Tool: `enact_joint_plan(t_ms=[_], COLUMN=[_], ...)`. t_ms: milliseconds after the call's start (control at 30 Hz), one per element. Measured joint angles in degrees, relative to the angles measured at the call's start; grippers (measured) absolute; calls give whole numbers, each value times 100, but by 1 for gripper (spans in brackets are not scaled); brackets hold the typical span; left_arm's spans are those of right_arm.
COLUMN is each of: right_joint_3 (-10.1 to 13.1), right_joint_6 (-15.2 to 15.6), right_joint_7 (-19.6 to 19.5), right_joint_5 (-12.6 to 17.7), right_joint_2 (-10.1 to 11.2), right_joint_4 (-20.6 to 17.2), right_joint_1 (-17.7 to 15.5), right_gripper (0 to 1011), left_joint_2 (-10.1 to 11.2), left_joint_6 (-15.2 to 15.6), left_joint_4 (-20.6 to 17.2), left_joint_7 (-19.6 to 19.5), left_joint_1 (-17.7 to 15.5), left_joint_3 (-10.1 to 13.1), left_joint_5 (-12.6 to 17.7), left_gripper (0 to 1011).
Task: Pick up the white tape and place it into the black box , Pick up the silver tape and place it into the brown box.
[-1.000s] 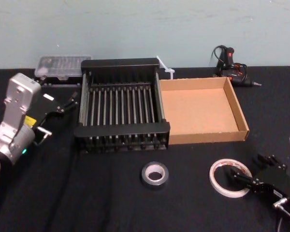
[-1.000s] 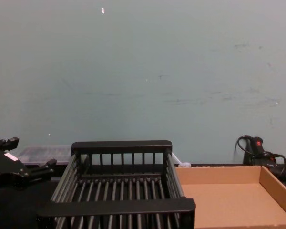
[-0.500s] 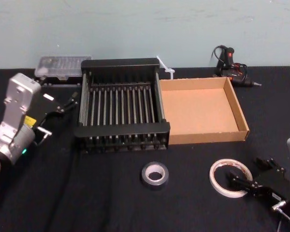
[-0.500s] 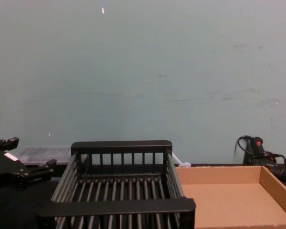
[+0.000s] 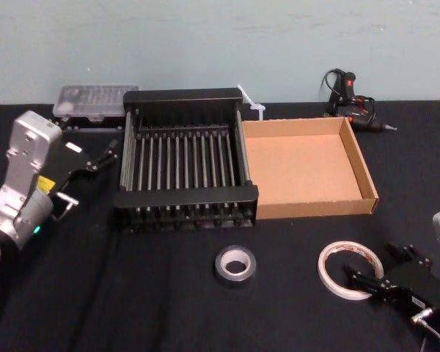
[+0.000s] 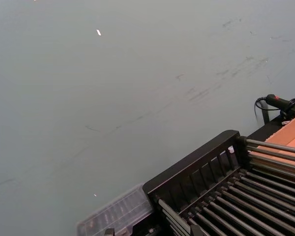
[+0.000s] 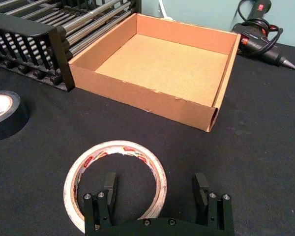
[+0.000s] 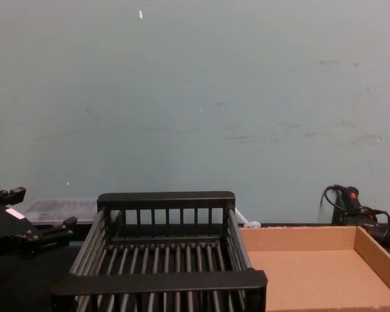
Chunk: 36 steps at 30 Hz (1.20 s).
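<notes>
On the black table [image 5: 169, 308], the black box [image 5: 185, 158] and the brown box [image 5: 305, 167] stand side by side, their walls touching, the black one to the robot's left. Both hold nothing: the slatted floor of the black box is bare, and so is the cardboard floor of the brown box.

Nearer the robot, the silver tape [image 5: 235, 265] lies flat in front of the black box, well apart from it. The white tape [image 5: 350, 270] lies flat to its right, in front of the brown box.

The right gripper [image 7: 155, 191] sits low at the near right edge of the white tape, jaws apart. In the right wrist view one fingertip lies over the roll's centre hole and the other outside its rim, holding nothing.

The left gripper [image 5: 103, 156] is parked beside the left wall of the black box, its jaws wide apart.

A clear plastic case [image 5: 95, 101] lies behind the left corner of the black box, and a glue gun [image 5: 352, 103] lies behind the brown box.
</notes>
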Motion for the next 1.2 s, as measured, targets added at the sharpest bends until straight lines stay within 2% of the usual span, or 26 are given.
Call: enact_joint_plan(t_ms=[367, 833, 1033, 1200], right_joint_3=[75, 82, 79, 76], right_joint_6=[59, 64, 62, 60], right_joint_7=[105, 107, 104, 101], right_joint_5=[-110, -121, -116, -111], right_joint_2=[-112, -114, -111, -108], right_joint_4=[7, 10, 10, 8], right_joint_1=[-25, -23, -23, -23], right_gripper=[1000, 1000, 908, 775], left_joint_2=[0, 0, 0, 0], left_joint_6=[0, 0, 0, 0], left_joint_4=[0, 0, 0, 0], left_joint_7=[0, 0, 0, 0], left_joint_1=[0, 0, 0, 0], left_joint_3=[0, 0, 0, 0], left_joint_5=[0, 0, 0, 0], left_gripper=[1001, 1001, 1001, 1001])
